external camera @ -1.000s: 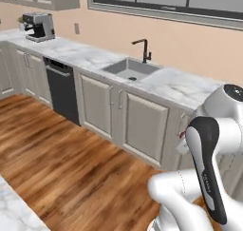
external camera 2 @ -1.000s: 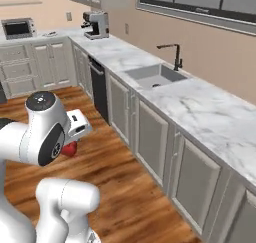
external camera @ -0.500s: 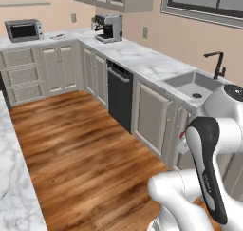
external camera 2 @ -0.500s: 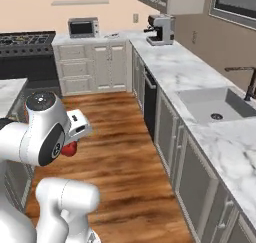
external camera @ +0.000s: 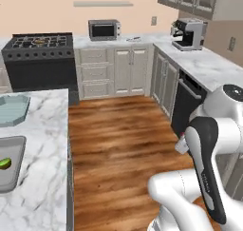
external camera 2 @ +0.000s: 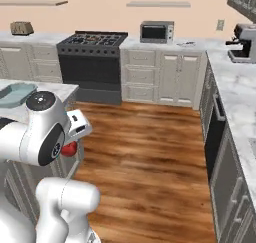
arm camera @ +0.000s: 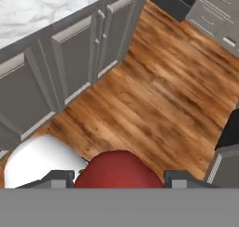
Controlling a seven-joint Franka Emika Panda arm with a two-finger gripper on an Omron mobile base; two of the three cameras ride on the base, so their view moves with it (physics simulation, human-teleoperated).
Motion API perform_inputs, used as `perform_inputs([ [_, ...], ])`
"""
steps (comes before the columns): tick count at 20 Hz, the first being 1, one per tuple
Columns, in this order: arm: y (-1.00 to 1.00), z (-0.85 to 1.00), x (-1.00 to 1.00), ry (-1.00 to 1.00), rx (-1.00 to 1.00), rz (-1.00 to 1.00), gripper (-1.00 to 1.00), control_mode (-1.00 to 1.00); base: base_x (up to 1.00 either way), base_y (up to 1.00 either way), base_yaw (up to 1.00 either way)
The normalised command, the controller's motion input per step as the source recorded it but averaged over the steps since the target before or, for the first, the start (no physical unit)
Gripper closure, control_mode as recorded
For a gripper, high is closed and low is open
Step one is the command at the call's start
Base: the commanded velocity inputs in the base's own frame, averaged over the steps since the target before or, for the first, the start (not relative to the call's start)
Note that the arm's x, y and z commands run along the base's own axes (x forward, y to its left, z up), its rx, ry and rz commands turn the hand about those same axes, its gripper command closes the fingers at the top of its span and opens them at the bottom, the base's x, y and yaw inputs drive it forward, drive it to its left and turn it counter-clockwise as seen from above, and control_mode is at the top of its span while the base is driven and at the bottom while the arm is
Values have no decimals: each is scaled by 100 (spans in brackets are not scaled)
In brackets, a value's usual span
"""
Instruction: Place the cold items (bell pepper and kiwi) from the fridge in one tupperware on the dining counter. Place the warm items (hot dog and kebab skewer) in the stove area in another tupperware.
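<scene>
Carrying: red bell pepper (arm camera: 116, 167) sits between pincer (arm camera: 119, 177) tips, seen in hand view; pincer clamped on it, jaws fairly wide apart around the body.
Pepper loc: tucked under the arm's white wrist at near left in right base view (external camera 2: 69, 148); over wood floor (arm camera: 158, 95), not over the table.
Targets: table (external camera: 42, 130) at left w/ grey tupperware (external camera: 16, 166) near, holding a green item (external camera: 4, 163), prob. kiwi; teal tupperware (external camera: 12, 112) farther along.
Risk 1: pepper is round and smooth, so it could slip from the tips if base jolts; it'd drop to floor and roll.
Risk 2: hand hangs above table-top height, close to grey cabinet fronts (arm camera: 70, 58); lowering early could knock pepper on the edge.
Risk 3: wrong box. Pepper belongs w/ the green item, if that's the kiwi; teal one is for warm stuff.
Arm pose: folded tight to body, elbow up, wrist bent so hand looks down at the floor.
Far side: stove (external camera: 40, 42), microwave (external camera: 104, 29).
</scene>
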Motion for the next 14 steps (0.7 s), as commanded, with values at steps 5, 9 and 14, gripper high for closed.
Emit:
perform_inputs([
  [5, 0, 0, 0, 0, 0, 0, 100, 100, 17, -34, 64],
  [9, 0, 0, 0, 0, 0, 0, 100, 100, 32, -46, 62],
  [14, 0, 0, 0, 0, 0, 0, 100, 100, 65, -54, 61],
])
